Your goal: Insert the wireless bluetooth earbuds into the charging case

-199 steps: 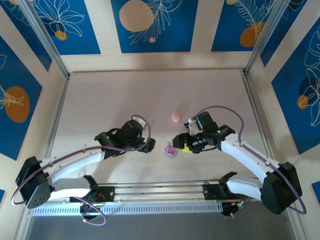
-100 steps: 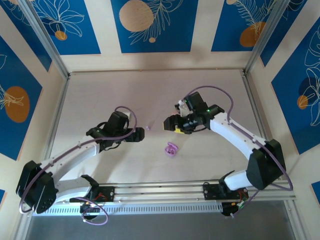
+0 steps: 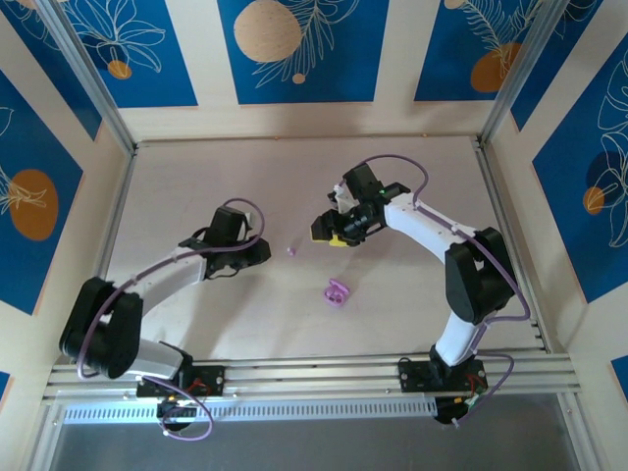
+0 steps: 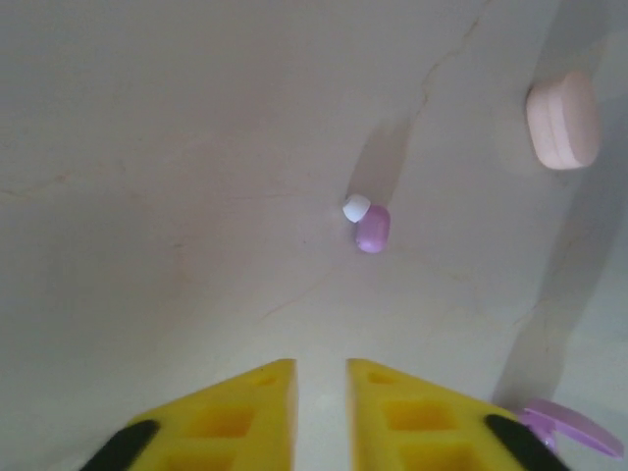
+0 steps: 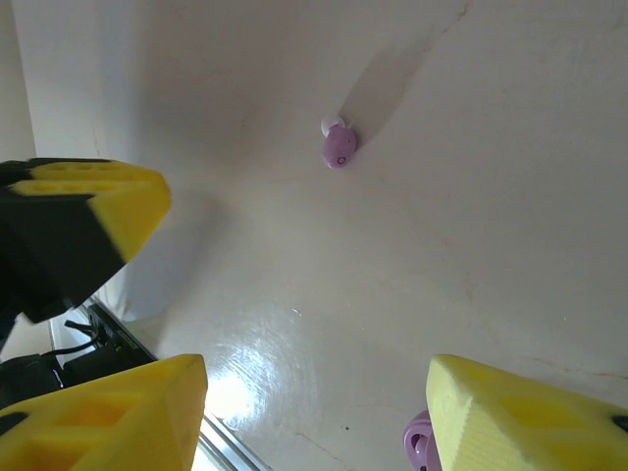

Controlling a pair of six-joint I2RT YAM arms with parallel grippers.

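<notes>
Check the left gripper [image 4: 321, 371] first. Its jaws, wide apart a second ago, now stand almost together with nothing between them. It has left the purple charging case [image 3: 337, 293] and now sits just left of the purple earbud [image 4: 371, 228], not touching it.

The earbud lies loose near the middle of the table [image 3: 196, 177], between the two grippers. The purple charging case sits open, nearer the near edge and apart from the bud.

The right gripper [image 5: 316, 378] has swung away from that case toward the far edge. Its jaws are spread and empty. The pink case [image 4: 562, 120] lies closed beyond the bud.

Treat the bud as ungrasped. You will likely need to reopen the left jaws before pickup.
</notes>
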